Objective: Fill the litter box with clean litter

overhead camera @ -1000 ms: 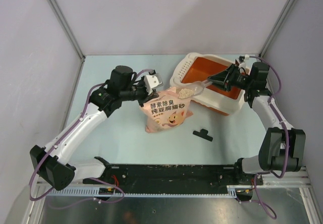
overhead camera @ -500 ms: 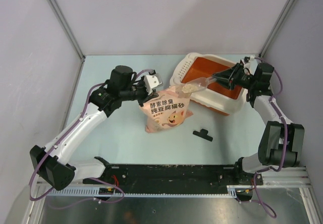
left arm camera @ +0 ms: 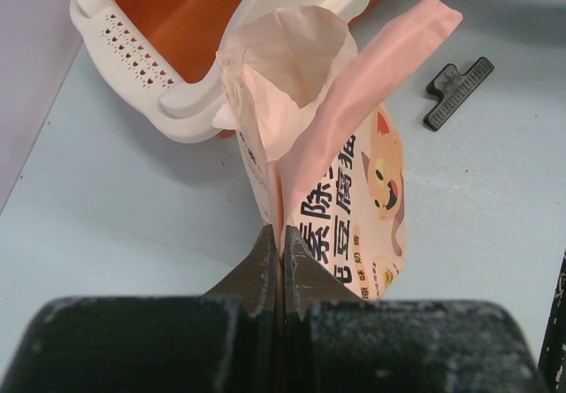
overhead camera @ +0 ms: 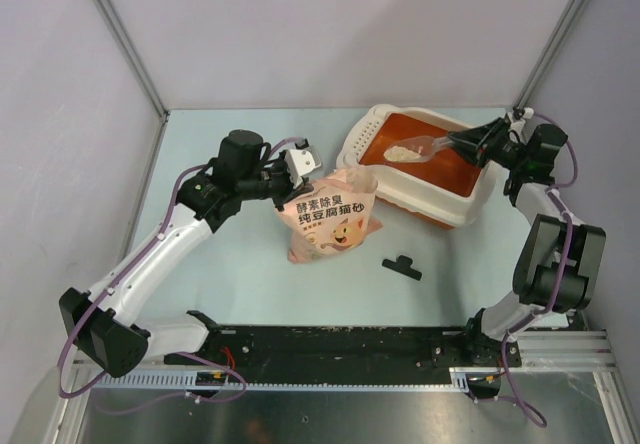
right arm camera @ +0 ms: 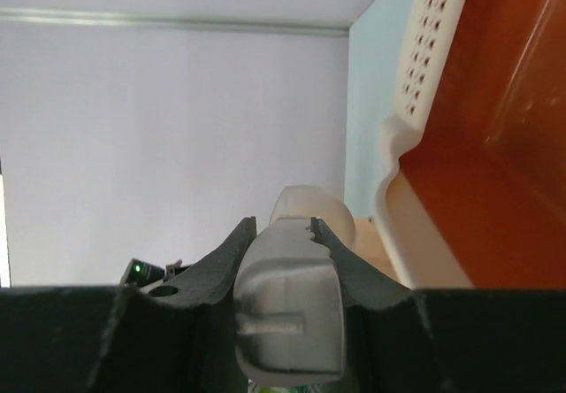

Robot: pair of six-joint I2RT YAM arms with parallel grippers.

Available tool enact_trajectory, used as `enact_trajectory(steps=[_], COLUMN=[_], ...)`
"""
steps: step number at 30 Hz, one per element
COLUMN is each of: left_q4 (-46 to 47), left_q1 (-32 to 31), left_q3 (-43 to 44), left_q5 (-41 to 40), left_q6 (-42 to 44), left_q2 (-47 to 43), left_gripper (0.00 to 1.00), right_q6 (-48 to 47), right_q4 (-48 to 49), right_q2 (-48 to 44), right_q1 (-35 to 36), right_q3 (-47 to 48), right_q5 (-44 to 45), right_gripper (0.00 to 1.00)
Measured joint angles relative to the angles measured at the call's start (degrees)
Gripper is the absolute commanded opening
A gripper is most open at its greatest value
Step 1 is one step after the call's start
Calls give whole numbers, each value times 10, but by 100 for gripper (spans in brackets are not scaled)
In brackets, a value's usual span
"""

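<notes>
The litter box [overhead camera: 358, 144], cream outside and orange inside, stands at the back right, its perforated ledge toward the left. My right gripper [overhead camera: 470, 143] is shut on the handle of a clear scoop [overhead camera: 428, 147], which is held over the orange inside with a heap of clean litter [overhead camera: 402, 152] in its bowl. In the right wrist view the handle [right arm camera: 287, 322] fills the gripper [right arm camera: 281, 227], beside the box's rim [right arm camera: 395, 167]. My left gripper [left arm camera: 281, 238] is shut on the edge of the open pink bag [left arm camera: 340, 181], which stands just left of the box [left arm camera: 181, 101].
A small black clip [overhead camera: 401, 266] lies on the table in front of the bag, also seen from the left wrist as the clip [left arm camera: 458, 92]. Grey walls enclose the table at the back and both sides. The arms' base rail runs along the near edge.
My right gripper has carried the loaded scoop from above the bag's mouth rightward and back, over the box's orange inside. The left arm and the bag have not moved.
</notes>
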Motion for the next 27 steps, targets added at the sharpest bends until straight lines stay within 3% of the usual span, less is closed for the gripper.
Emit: enact_trajectory(steps=[6, 11, 19, 27], left_q4=[0, 1, 5, 6], left_q1=[0, 0, 0, 0], left_q3=[0, -3, -12, -16], left_q5=[-1, -1, 3, 23], left_q6=[3, 4, 8, 8], left_q2=[0, 0, 0, 0], left_gripper=[0, 0, 0, 0], right_q6=[-20, -141, -322, -391], right_q4=[12, -74, -193, -280], right_q2=[51, 57, 41, 20], right_q1=[-51, -67, -27, -7], right_q3=[49, 110, 152, 186], right_q5=[10, 75, 241, 274], right_gripper=[0, 0, 0, 0])
